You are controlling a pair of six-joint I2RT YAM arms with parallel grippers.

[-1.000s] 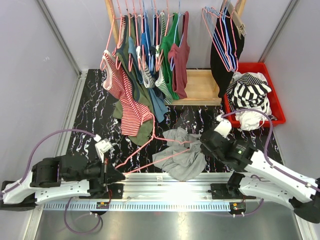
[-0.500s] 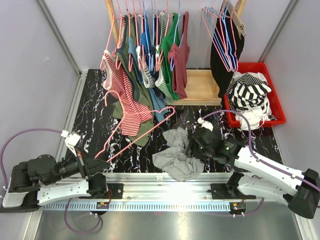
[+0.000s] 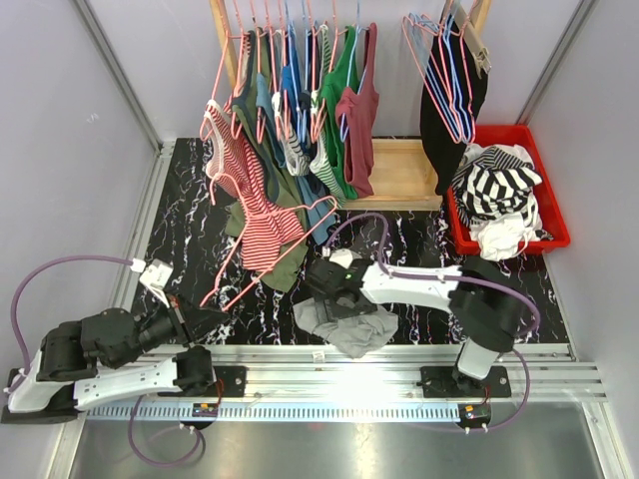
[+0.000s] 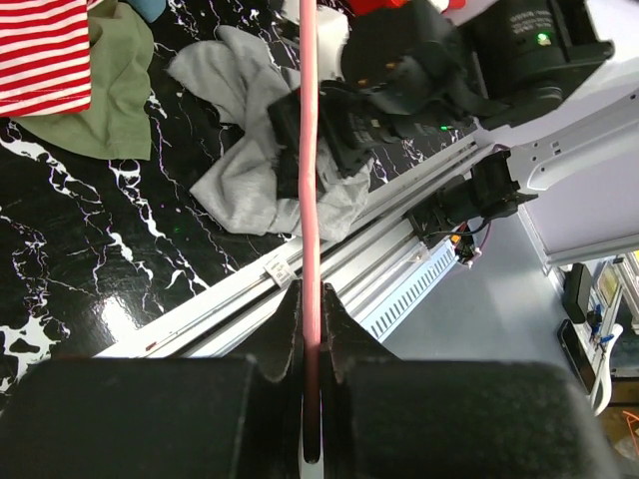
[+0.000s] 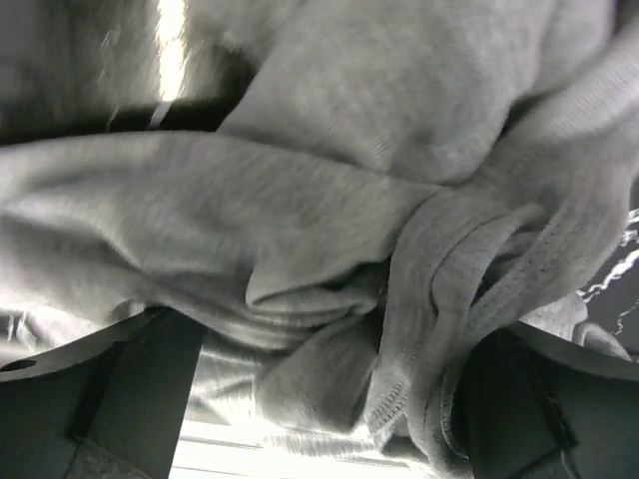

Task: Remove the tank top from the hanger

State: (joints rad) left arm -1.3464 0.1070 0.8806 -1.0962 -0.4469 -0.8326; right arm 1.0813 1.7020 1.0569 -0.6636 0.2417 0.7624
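The grey tank top [image 3: 351, 325] lies crumpled on the black marble table, off the pink hanger [image 3: 280, 259]. My left gripper [image 3: 210, 317] is shut on the hanger's wire, which runs up and right from it over the table. In the left wrist view the pink hanger [image 4: 308, 150] runs straight out from between the left gripper [image 4: 312, 339] jaws, above the grey tank top [image 4: 235, 175]. My right gripper [image 3: 334, 284] sits low on the tank top's upper left edge. In the right wrist view the right gripper [image 5: 329, 399] is open, and folds of the tank top [image 5: 329, 220] fill the space between its fingers [image 5: 135, 384].
A wooden rack [image 3: 399, 172] at the back carries several hung garments [image 3: 300, 110] and empty hangers [image 3: 439, 80]. A red-and-white striped top [image 3: 255, 210] and a green one trail onto the table. A red bin [image 3: 555, 232] of clothes stands at the right. A metal rail [image 3: 349, 364] runs along the near edge.
My right gripper has swung left across the tank top and opened. The left arm pulled the hanger left and back, clear of the tank top, which now lies bunched on the table.
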